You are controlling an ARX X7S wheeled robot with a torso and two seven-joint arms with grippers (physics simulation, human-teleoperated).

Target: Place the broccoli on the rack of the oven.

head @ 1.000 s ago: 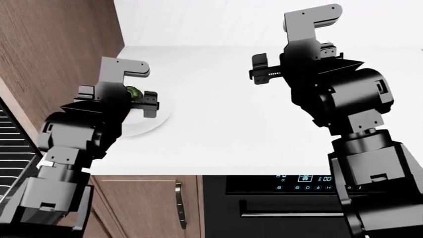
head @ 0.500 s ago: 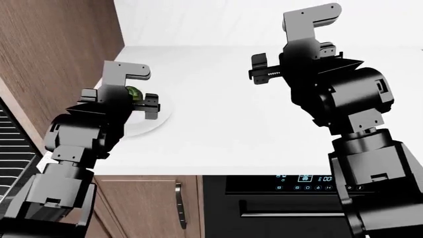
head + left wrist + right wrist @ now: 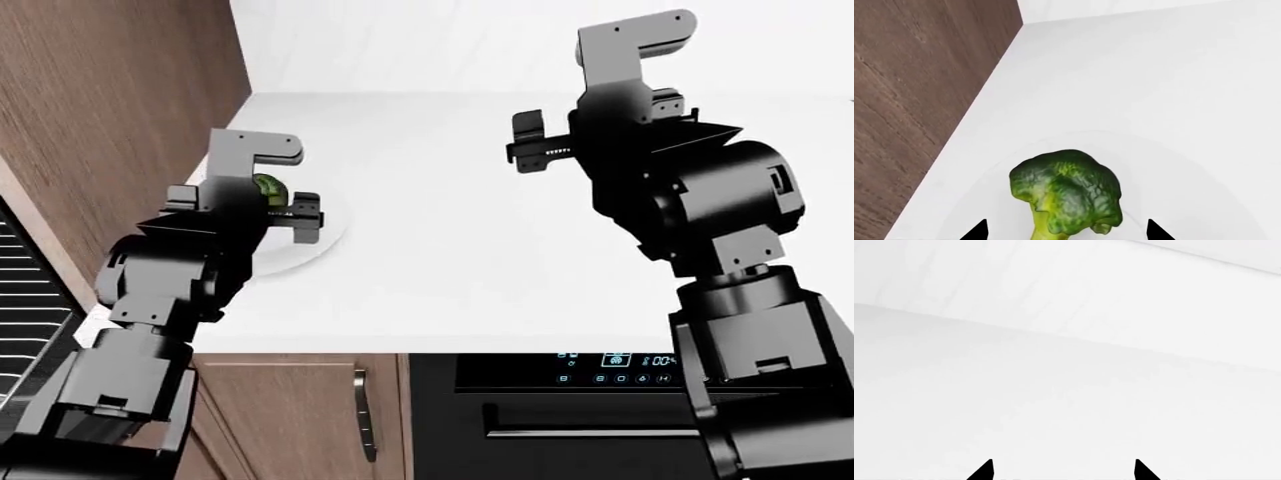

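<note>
The broccoli (image 3: 1067, 192), a dark green floret with a yellow-green stem, lies on a white plate (image 3: 1201, 200) on the white counter, next to the brown wood wall. My left gripper (image 3: 1067, 235) is open, with one fingertip on each side of the stem and neither touching it. In the head view the broccoli (image 3: 267, 187) shows just behind my left gripper (image 3: 247, 207). My right gripper (image 3: 523, 145) is open and empty above the counter's middle; its wrist view (image 3: 1064, 472) shows only white counter and wall. Silver wire bars of the oven (image 3: 20, 300) show at the far left edge.
A brown wood panel (image 3: 120, 110) rises close to the left of the plate (image 3: 300, 250). Below the counter's front edge are a wooden cabinet door with a handle (image 3: 363, 415) and a black oven with a blue display (image 3: 614, 362).
My left gripper has sunk slightly over the plate, staying open around the broccoli. The right arm has shifted very slightly to the right.
</note>
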